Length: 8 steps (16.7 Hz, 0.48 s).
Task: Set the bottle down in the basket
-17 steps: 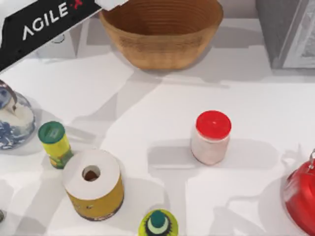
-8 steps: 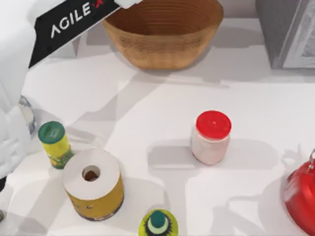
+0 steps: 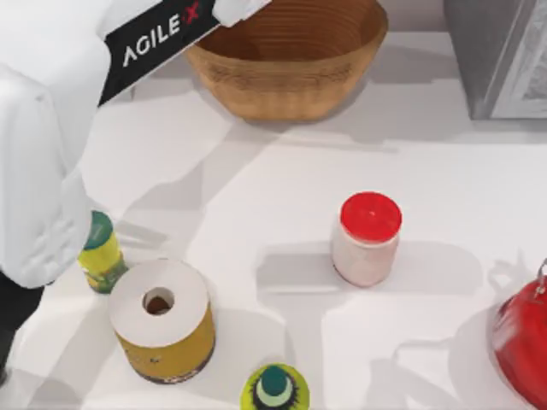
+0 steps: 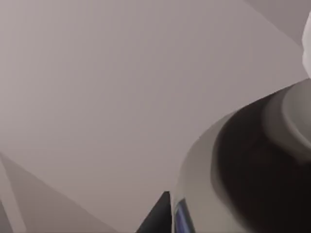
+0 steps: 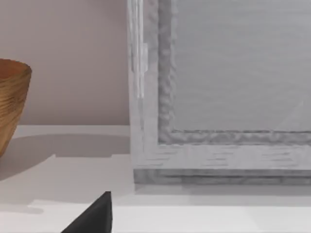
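A red-lidded jar [image 3: 367,239] is seen near the middle of the tabletop [image 3: 256,171]. At the far edge the basket [image 3: 291,77] stands upright, and the left arm [image 3: 162,34] is stretched over its left rim. A dark, grey-banded body, apparently the bottle [image 4: 252,165], is seen close by the left gripper [image 4: 163,216]. The right gripper [image 5: 92,216] faces the grey box at the far right corner. Neither gripper's state can be told.

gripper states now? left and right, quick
Left hand: at the top view's left side; state cannot be told.
Right hand: cannot be told.
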Available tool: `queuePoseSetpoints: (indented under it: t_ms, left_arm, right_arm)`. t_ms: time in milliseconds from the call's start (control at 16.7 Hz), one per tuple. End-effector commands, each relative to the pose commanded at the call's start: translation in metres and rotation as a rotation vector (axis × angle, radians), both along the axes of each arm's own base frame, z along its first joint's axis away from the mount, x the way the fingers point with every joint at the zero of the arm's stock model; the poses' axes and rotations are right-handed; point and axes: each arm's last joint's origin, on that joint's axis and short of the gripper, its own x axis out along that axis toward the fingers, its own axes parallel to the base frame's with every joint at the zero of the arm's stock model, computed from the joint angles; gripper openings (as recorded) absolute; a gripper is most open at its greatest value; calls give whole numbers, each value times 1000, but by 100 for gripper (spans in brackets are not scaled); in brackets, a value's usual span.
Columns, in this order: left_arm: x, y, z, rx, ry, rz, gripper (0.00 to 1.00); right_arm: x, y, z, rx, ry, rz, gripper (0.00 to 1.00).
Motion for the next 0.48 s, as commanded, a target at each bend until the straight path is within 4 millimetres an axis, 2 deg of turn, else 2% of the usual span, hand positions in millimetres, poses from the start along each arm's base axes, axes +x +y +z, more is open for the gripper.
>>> queuePoseSetpoints:
  t_ms: [120,360,480]
  left_arm:
    - [8,3,-5,-6,-7,2,0]
    - [8,3,-6,-7,-7,2,0]
    - [8,3,-6,-7,-7,2,15]
  right_arm:
    - [0,0,0,0,0,0,100]
    - [0,0,0,0,0,0,100]
    - [0,0,0,0,0,0,100]
